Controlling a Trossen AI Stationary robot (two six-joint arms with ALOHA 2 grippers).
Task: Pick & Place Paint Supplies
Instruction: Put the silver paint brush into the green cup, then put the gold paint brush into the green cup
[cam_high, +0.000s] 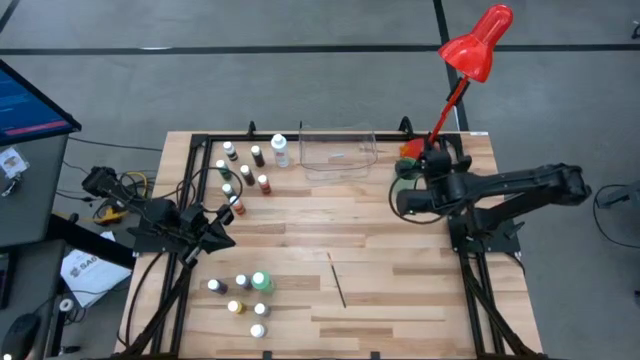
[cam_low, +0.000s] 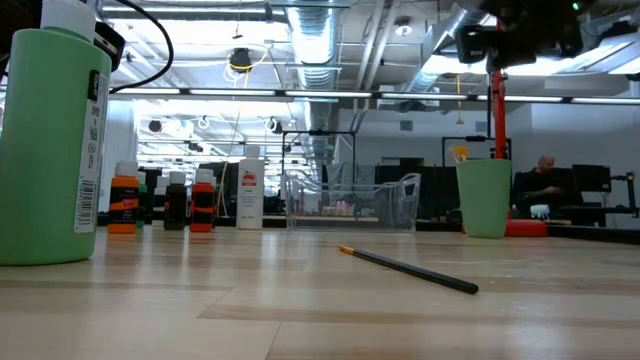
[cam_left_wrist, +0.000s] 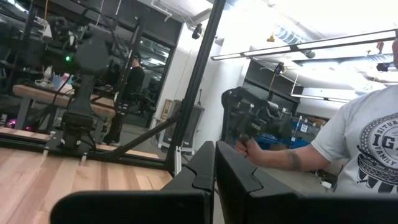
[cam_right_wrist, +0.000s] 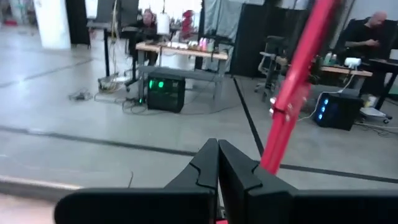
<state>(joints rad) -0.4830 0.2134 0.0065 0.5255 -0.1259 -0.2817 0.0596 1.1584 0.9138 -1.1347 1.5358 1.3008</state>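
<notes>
Small white-capped paint bottles stand in two groups: one at the far left (cam_high: 245, 175) beside a taller white bottle (cam_high: 280, 150), one at the near left (cam_high: 240, 300) around a taller green bottle (cam_high: 261, 282), which looms large in the low view (cam_low: 50, 140). A thin dark brush (cam_high: 338, 280) lies flat near the table's middle, also in the low view (cam_low: 410, 268). My left gripper (cam_high: 228, 238) is shut and raised at the left edge, fingers together (cam_left_wrist: 214, 149). My right gripper (cam_high: 432, 160) is shut and held high at the far right, pointing level past the far edge (cam_right_wrist: 217, 146).
A clear plastic tray (cam_high: 338, 150) sits at the far middle. A green cup (cam_low: 485, 198) stands right of it, mostly under my right arm. A red lamp (cam_high: 480, 45) on its pole (cam_right_wrist: 292, 93) rises close by my right gripper. A person (cam_left_wrist: 360, 143) is beyond the table.
</notes>
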